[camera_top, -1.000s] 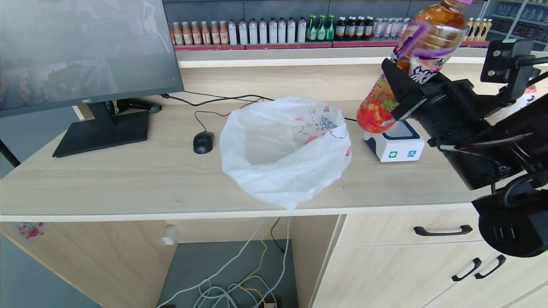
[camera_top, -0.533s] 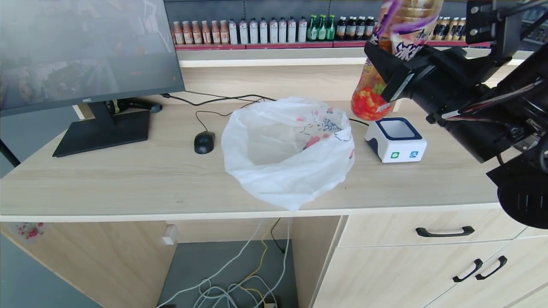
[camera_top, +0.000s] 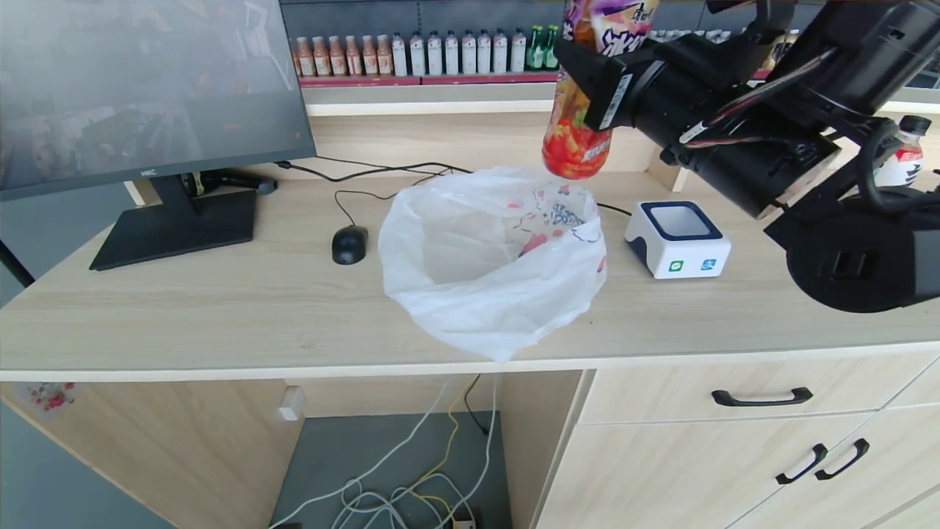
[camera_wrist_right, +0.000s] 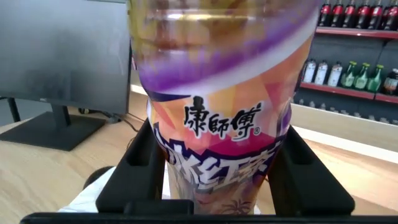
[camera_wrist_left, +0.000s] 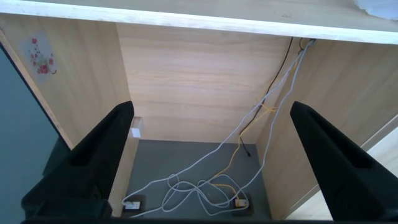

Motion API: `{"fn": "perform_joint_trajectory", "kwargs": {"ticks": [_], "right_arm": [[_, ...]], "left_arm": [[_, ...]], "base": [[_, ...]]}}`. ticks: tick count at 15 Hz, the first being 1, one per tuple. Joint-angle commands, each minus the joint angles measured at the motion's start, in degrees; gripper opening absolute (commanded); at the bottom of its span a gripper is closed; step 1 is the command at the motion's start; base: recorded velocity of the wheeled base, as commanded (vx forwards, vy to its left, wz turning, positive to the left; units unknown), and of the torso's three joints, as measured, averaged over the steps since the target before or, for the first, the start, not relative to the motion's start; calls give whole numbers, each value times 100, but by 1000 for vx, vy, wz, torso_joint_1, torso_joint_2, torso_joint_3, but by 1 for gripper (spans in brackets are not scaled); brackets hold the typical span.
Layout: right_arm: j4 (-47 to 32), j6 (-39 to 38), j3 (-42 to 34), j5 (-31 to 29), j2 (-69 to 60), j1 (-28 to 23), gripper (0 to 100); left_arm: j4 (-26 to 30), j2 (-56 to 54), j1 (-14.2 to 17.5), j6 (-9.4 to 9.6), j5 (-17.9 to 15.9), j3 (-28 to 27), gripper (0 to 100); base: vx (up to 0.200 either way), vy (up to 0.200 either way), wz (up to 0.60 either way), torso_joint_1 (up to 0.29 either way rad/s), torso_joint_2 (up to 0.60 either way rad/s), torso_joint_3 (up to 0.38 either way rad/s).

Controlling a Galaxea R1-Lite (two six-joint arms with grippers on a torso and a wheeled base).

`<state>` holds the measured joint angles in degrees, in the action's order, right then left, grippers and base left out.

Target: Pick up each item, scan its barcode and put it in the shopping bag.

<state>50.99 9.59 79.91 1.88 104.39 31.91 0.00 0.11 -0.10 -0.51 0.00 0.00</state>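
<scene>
Over the far rim of the shopping bag (camera_top: 492,294) the drink bottle (camera_top: 576,143) hangs base-down and slightly tilted. The right gripper (camera_top: 598,77) pinches it round its labelled middle, and the wrist view shows the bottle (camera_wrist_right: 217,124) wedged squarely between both jaws. I'd guess it is fairly heavy with liquid. The plastic looks smooth and a touch squashy, and the wrap is probably slick, so that mid-body grip seems the sensible place (the neck would let it swing).

The bag is thin and floppy, with its mouth gaping upward on the counter (camera_top: 220,308). Its back edge sits right under the bottle's base and could snag or fold in. The scanner (camera_top: 679,239) stands just beside the bag on the robot's right, a mouse (camera_top: 349,245) lies near it on the other side, and a black cable (camera_top: 367,167) trails behind. A second bottle (camera_top: 902,158) waits at the far right.

The left gripper (camera_wrist_left: 211,162) hangs below counter level, jaws spread on nothing.
</scene>
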Motion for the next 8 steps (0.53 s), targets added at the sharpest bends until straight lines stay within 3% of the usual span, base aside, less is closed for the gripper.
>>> {"fn": "perform_joint_trajectory", "kwargs": {"ticks": [1,5,8], "right_arm": [[-134,-1,420,-47,548,96,0],[-415,-98,1466,-214,1312,201,0],[-1346,-168,2626,-240,1875,342,0]], "left_arm": [[0,-2,1,-2,0,0,100],[0,-2,1,-2,0,0,100],[0,-2,1,-2,0,0,100]], "base": [[0,0,0,0,0,0],[0,0,0,0,0,0],[0,0,0,0,0,0]]}}
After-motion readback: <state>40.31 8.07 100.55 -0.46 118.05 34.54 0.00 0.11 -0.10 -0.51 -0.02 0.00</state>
